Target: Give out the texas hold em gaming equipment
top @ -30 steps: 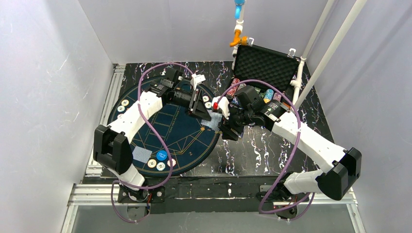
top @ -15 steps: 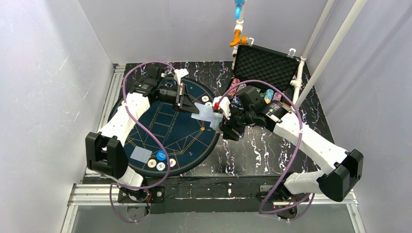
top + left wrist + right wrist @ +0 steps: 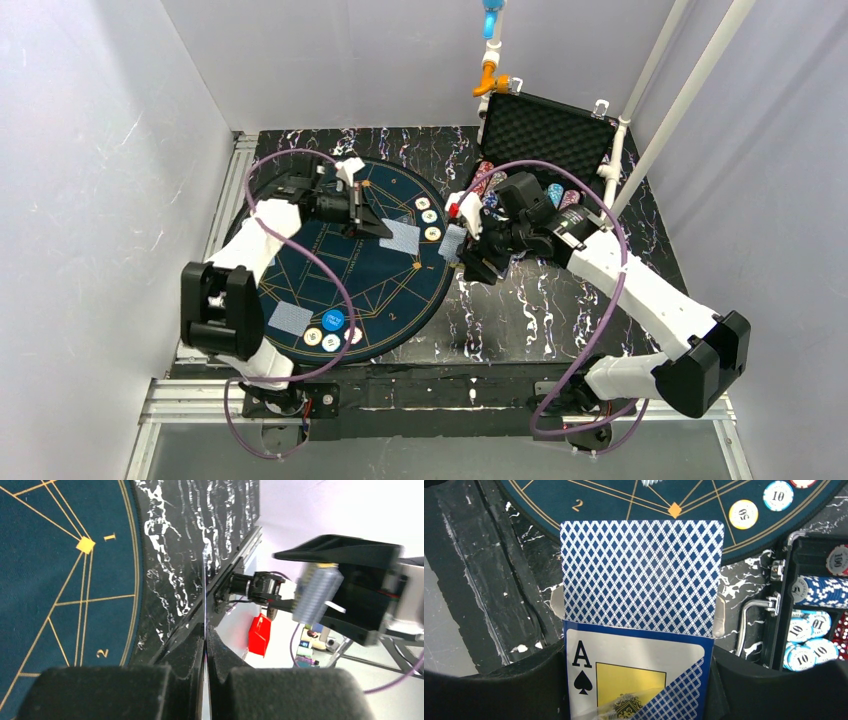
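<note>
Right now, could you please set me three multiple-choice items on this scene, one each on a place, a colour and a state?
1. Where does the blue button disc lie?
A) inside the case
B) on the mat, by its near edge
C) in a gripper

2. What colour are the backs of the cards poking out of the card box?
A) red
B) green
C) blue and white

3. How is the left gripper?
A) wide open
B) shut on a single card
C) shut on a chip

Answers: 1 B, the top view shows the disc among chips at the mat's near edge. 2 C, the right wrist view shows blue diamonds on white. 3 B, the left wrist view shows the card pinched edge-on.
</note>
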`<state>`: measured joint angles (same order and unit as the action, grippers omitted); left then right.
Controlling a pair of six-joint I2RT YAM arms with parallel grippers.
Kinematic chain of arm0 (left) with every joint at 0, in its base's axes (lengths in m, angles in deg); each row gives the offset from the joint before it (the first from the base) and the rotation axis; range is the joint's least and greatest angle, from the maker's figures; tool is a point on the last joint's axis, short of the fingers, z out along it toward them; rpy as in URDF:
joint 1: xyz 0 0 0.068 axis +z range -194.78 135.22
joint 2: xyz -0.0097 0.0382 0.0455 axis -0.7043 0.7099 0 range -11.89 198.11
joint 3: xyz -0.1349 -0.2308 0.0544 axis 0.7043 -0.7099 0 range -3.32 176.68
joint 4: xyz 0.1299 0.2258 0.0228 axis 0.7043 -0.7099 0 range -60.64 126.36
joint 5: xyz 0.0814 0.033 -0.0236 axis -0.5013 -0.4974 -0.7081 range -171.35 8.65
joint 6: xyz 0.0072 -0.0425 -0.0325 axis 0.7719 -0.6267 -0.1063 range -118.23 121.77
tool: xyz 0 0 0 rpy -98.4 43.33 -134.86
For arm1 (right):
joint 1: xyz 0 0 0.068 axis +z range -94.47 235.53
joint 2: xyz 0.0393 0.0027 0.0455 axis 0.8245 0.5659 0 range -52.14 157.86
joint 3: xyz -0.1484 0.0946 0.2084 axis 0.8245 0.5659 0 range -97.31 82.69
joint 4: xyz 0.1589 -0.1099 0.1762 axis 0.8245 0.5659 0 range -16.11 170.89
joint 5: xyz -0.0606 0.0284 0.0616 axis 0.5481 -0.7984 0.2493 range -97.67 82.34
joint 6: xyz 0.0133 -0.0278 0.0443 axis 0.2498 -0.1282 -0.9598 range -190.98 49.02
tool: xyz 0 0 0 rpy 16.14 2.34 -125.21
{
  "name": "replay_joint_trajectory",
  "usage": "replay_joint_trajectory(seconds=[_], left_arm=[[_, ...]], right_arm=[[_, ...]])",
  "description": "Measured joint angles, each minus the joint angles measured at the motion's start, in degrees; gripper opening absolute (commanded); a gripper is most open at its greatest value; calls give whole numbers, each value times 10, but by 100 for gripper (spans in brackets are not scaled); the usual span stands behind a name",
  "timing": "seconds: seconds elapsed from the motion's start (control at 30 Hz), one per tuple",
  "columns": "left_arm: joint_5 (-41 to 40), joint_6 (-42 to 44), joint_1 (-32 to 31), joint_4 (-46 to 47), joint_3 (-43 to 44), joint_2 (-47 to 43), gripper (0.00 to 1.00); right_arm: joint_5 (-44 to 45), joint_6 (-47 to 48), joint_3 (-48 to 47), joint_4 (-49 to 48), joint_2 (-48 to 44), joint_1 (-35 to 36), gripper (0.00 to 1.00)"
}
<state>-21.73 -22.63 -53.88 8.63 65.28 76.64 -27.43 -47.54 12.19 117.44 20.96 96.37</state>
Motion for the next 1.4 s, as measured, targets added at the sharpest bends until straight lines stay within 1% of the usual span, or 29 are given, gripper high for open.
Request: replay_joint_trajectory(seconds=[0.2,0.27,0.4,0.53,0.7,0.73,0.77,0.83,0.9,0.97,1.03,1.2,1.23,1.27,1.3,1.4], left_arm=[[-57,-30,-72,93,-8,97,0],[-68,-43,-85,126,-13,127,0],[-87,-56,-96,170,-13,191,0],[-101,-59,-103,192,-5,240,0],[-118,-59,-106,217,8,272,0],[-122,-59,-107,219,11,276,2],[-126,-59,-107,221,14,281,12],[-138,-55,-107,221,16,286,27],[-148,-50,-107,213,18,286,44],[-148,-47,-107,199,29,286,56],[-148,-38,-109,181,45,284,64],[-163,-9,-104,132,53,254,76],[-162,-6,-99,123,50,244,80],[-157,-2,-90,111,48,231,89],[-151,3,-81,101,46,220,92],[-116,25,-52,62,45,168,95]], right_arm=[[0,-6,0,3,0,-19,1],[0,-5,0,5,0,-19,1],[0,-5,0,13,0,-19,1],[-1,-5,0,15,2,-19,1],[-1,-3,-2,17,8,-22,1],[-1,-2,-3,17,9,-23,1],[-1,-2,-3,18,11,-23,1],[-1,0,-4,18,15,-23,1],[-1,3,-6,18,19,-23,1],[-1,5,-6,19,20,-23,1],[-1,6,-6,19,20,-23,1],[-4,8,-6,19,20,-23,1],[-5,8,-6,18,20,-23,1],[-7,8,-6,17,19,-23,1],[-9,8,-6,17,19,-23,1],[-17,8,-4,12,18,-23,1]])
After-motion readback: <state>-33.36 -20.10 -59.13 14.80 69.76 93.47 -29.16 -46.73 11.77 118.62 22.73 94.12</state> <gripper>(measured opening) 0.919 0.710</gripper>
